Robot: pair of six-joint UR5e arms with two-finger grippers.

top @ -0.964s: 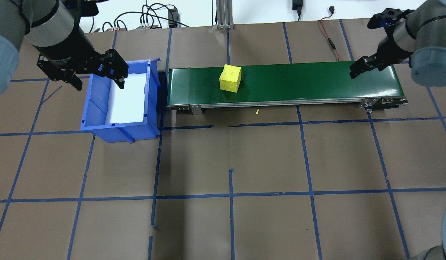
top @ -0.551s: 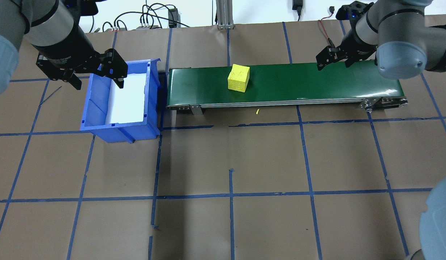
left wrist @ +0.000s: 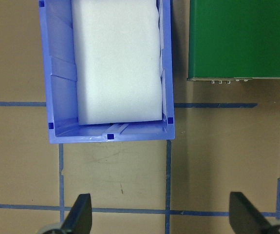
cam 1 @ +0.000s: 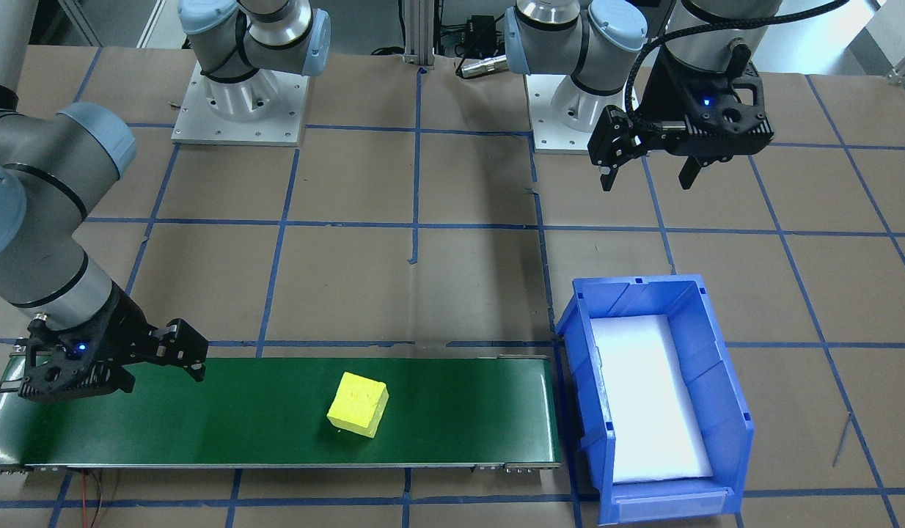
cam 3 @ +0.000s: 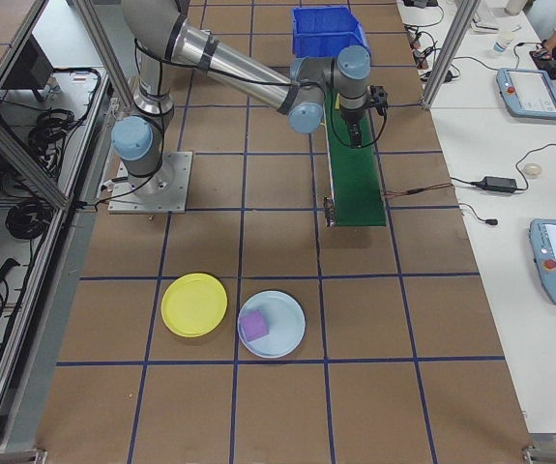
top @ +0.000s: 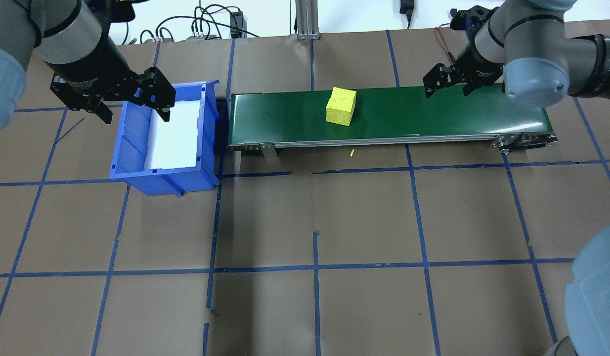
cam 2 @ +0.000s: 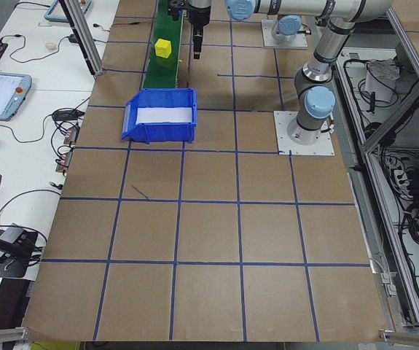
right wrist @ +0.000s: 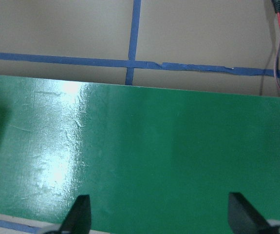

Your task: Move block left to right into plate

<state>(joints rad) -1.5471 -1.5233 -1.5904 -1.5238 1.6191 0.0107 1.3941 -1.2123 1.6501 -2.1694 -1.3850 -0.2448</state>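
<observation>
- While the yellow block [top: 341, 106] sits on the green conveyor belt [top: 433, 116], a little left of the belt's middle in the overhead view, neither gripper touches it.
- It rests flat on the belt with one corner turned toward the front-facing camera [cam 1: 358, 404]; only a sliver of yellow shows at the left edge of the right wrist view.
- The right gripper [top: 446, 81] hovers over the belt's far edge, toward its right end and well apart from the block, with its fingers spread and nothing between them.
- From the right wrist view, both fingertips [right wrist: 81, 214] stand wide apart above bare green belt.
- The left gripper [top: 132, 101] hangs high over the table beside the blue bin [top: 137, 168], its fingers also spread and empty.
- White foam [cam 1: 647, 396] lines the bottom of the bin, which stands just off the belt's left end.
- The yellow plate [cam 3: 194, 304] lies on the table far off on the robot's right side, seen only in the right side view, and nothing rests on it.
- Just beside it lies a pale blue plate [cam 3: 272, 324] with a purple block [cam 3: 254, 327] on it.
</observation>
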